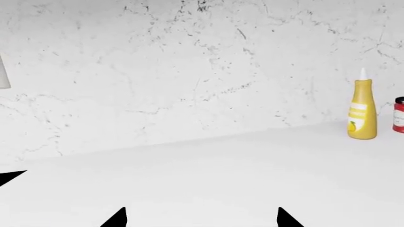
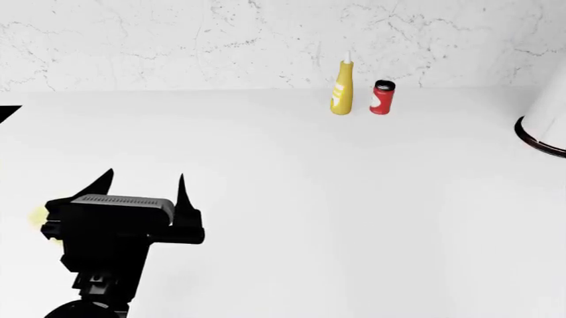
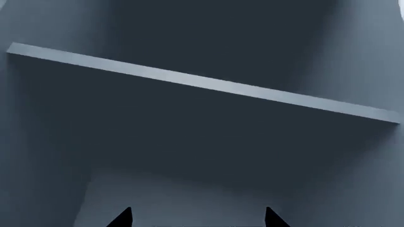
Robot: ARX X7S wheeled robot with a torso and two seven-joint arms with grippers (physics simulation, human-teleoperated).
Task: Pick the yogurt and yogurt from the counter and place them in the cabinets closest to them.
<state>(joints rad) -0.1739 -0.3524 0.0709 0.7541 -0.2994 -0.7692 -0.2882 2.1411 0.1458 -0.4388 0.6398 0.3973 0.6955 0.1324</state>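
Observation:
Neither yogurt cup shows clearly. In the head view a faint yellow patch (image 2: 37, 216) peeks out behind my left gripper's body, and I cannot tell what it is. My left gripper (image 2: 144, 185) hovers low over the white counter (image 2: 292, 199) near its front left, jaws open and empty. Its black fingertips (image 1: 117, 219) show in the left wrist view with only bare counter (image 1: 208, 179) between them. My right gripper (image 3: 197, 218) is out of the head view. It is open and empty, facing into a dark blue-grey cabinet with a shelf (image 3: 208, 85).
A yellow squeeze bottle (image 2: 341, 89) and a red can with a black top (image 2: 382, 97) stand at the back by the marble wall (image 2: 177, 40); both also show in the left wrist view, the bottle (image 1: 362, 113) and the can (image 1: 399, 115). A white dark-rimmed object (image 2: 544, 126) sits at the right edge. A black corner (image 2: 7, 112) shows far left.

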